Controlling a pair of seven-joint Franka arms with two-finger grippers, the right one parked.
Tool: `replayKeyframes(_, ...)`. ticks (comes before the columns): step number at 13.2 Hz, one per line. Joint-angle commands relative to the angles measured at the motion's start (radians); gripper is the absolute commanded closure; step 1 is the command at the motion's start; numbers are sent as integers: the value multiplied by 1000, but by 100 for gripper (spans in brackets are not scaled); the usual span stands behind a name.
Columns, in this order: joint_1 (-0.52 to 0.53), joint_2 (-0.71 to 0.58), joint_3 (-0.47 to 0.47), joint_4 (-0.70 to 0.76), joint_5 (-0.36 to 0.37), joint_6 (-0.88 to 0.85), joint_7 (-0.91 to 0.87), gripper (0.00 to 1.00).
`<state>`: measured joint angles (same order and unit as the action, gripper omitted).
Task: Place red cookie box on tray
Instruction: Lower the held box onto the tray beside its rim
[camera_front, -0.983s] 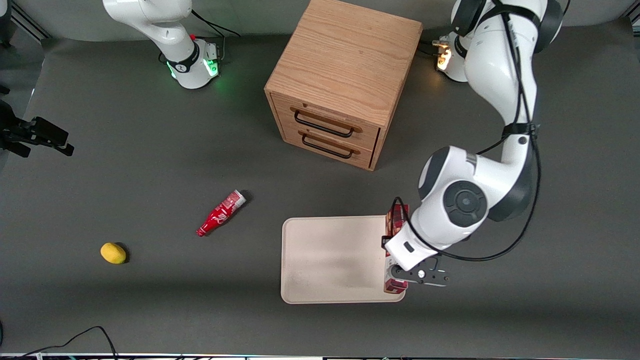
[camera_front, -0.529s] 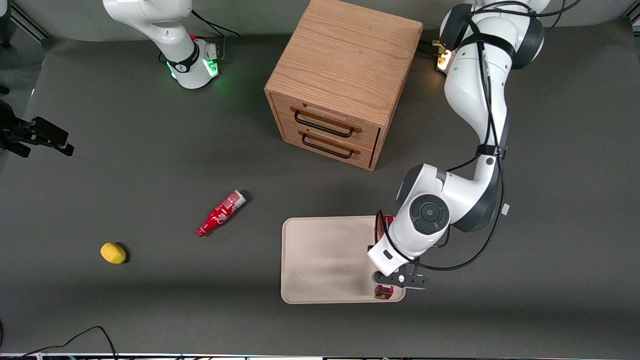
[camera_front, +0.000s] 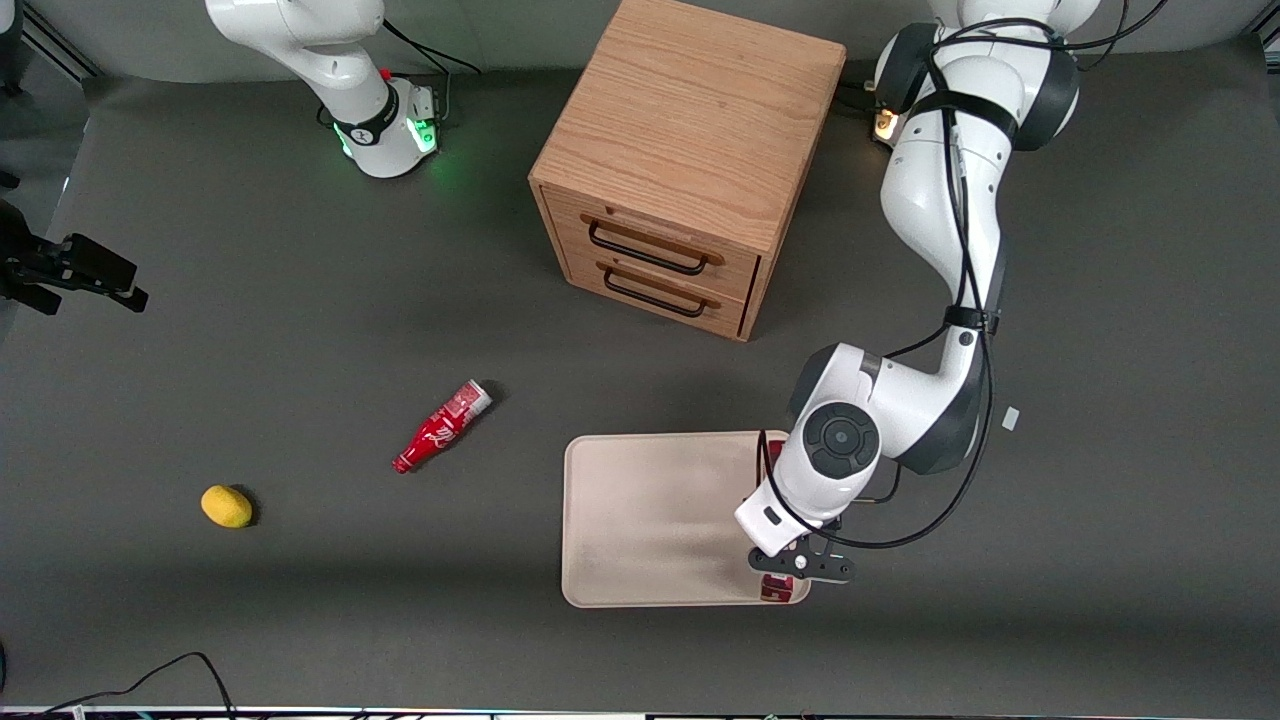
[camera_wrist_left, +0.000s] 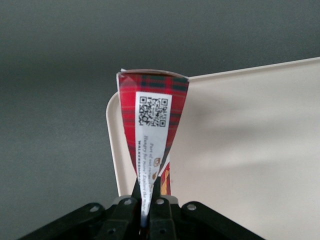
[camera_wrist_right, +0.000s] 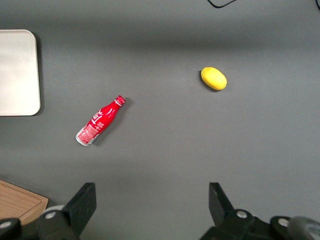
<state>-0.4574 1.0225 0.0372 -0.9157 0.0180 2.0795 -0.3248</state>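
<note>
Front view showed the end effector (camera_front: 800, 563) — clamped on the red cookie box (camera_front: 776, 588) — had carried it inward over the tray (camera_front: 650, 520), toward its 4 o'clock corner. Release looked close — the box sat just inside the rim.

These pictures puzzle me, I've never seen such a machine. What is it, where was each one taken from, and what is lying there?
You see two white robot arms at a dark grey table. The wide picture looks down from the front. The other two come from small cameras on the arms' wrists.

Only one arm works. Its gripper hangs over the edge of the cream tray that lies toward the working arm's end. The jaws are shut on the red cookie box; the working arm's wrist camera looks along that box, showing its tartan end and a white label.

Also on the table: a wooden cabinet with two drawers, a small red bottle lying on its side, and a yellow lemon-like fruit toward the parked arm's end.
</note>
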Motion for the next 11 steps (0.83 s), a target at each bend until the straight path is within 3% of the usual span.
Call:
replayKeyframes(1,-11,28,9,38,19,16,-20,58)
replayKeyframes(2,-14,33,9,37,19,17,-20,42)
replayKeyframes(3,-14,34,9,32,19,19,-20,37)
replayKeyframes(4,-14,34,9,31,19,19,-19,3)
replayKeyframes(11,-7,-16,12,46,19,-102,-13,0)
